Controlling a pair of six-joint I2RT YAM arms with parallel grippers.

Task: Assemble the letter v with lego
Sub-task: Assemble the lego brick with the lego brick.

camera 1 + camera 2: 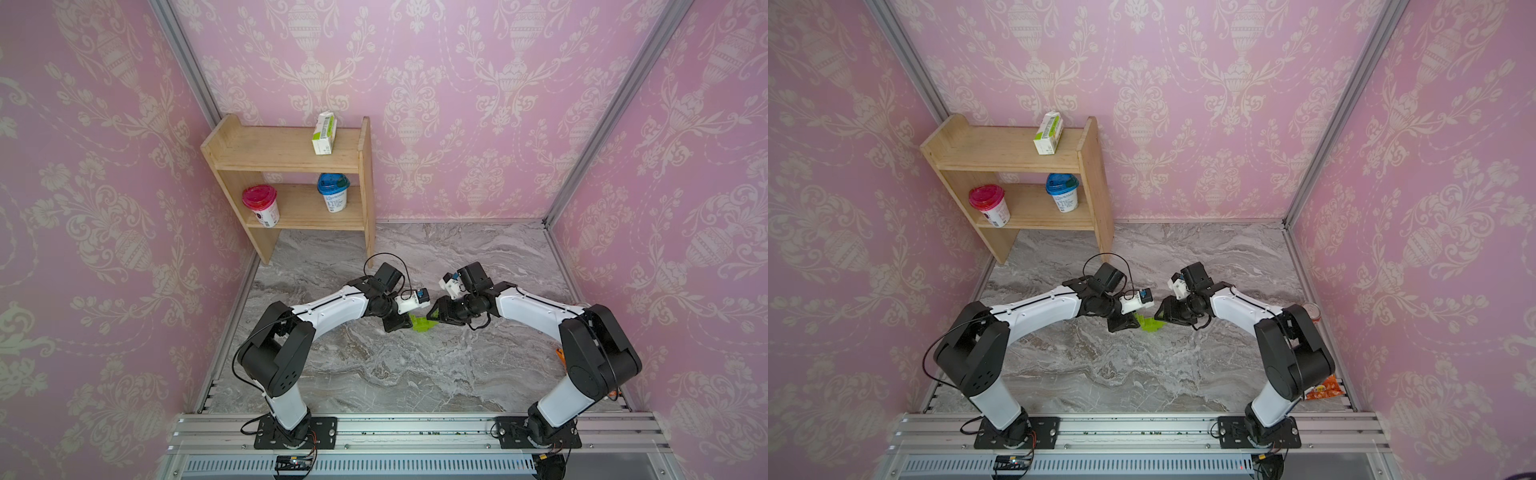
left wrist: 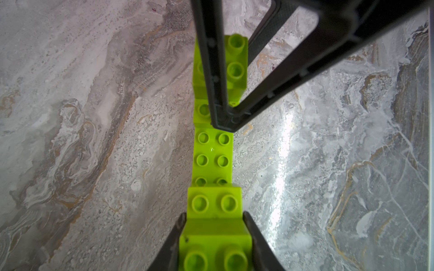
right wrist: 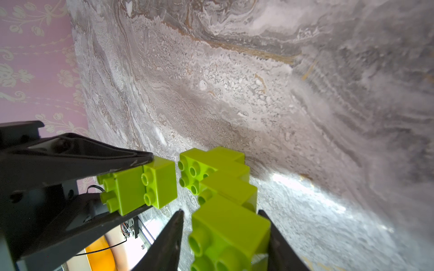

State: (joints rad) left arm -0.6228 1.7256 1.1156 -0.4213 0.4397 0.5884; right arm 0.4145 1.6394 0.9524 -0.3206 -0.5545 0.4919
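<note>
Though close to finished, judged one join short of the letter v. Found the lego (image 1: 422,324) in two lime-green parts, both between the end effectors and low over the desk (image 1: 374,374); could not tell whether resting on it or just clear. Found the left end effector (image 2: 214,214) pressed tight on a two-brick piece (image 3: 152,185), fingers (image 2: 258,239) flat against both sides. Found the right end effector (image 3: 220,212) likewise clamped on the end brick of a stepped arm (image 3: 225,185) of roughly four bricks; could not settle the exact count. Noted a narrow strip of desk between the two parts in the right wrist view, so taken as apart, with studs at the arm's free end turned toward the piece. Left to do, by this reading: close that gap, press home, check the shape. Desk: grey marbled slab, glossy, glare beside the right end effector. Room: pink damask wallpaper (image 1: 457,83) on three sides. Well beyond the left end effector, a wooden shelf (image 1: 270,153) with a carton (image 1: 324,135) on top and a red-lidded cup (image 1: 262,203) and blue-lidded cup (image 1: 332,193) below. Behind the right end effector, at the desk edge, an orange packet (image 1: 1323,388) and what looks like a can (image 1: 1312,311).
</note>
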